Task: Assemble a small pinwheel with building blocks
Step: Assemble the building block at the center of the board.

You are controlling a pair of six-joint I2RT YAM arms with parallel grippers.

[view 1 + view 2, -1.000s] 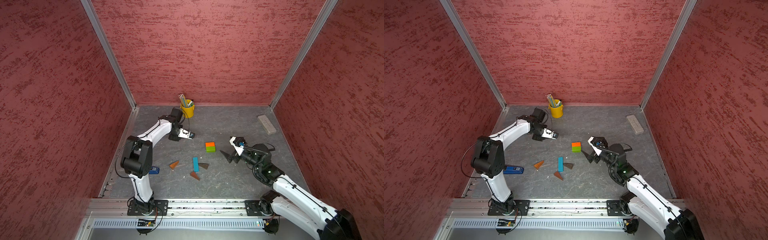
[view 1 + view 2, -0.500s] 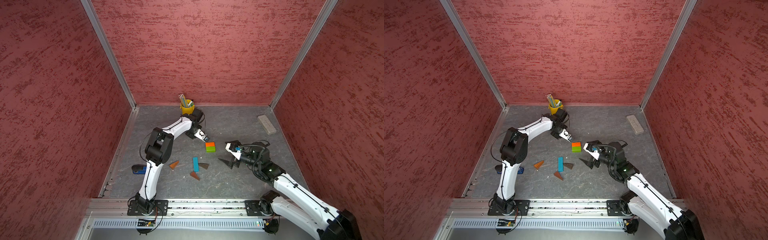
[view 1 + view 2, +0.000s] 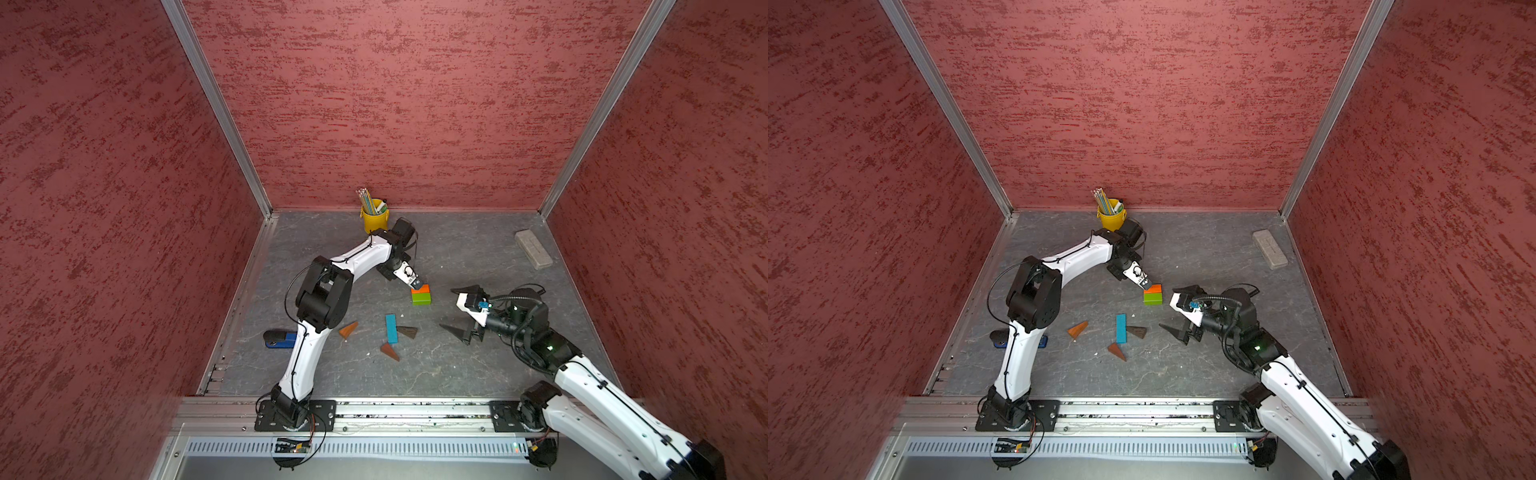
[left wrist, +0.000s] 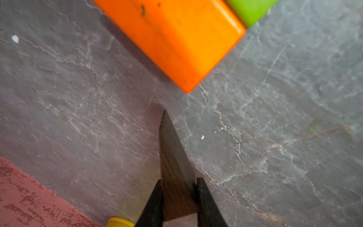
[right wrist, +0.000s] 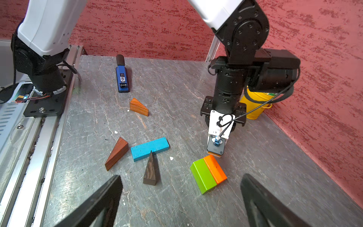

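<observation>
left gripper [image 4: 179, 181] pinches a dark wedge [image 4: 172, 153] by its thick end, tip near the orange block [image 3: 419, 290], at its eleven o'clock in a top view; light, stiff, probably slick wood. right gripper [image 3: 449, 308] gapes empty at four o'clock.

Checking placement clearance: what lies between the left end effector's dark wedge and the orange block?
Nothing but bare table between the dark wedge and orange block, shown in the left wrist view.

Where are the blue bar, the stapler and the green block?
Blue bar [image 5: 150, 148]: right wrist view, middle of its top face.
Stapler [image 5: 122, 78]: right wrist view, blue top.
Green block [image 5: 203, 175]: right wrist view, top face.
</observation>
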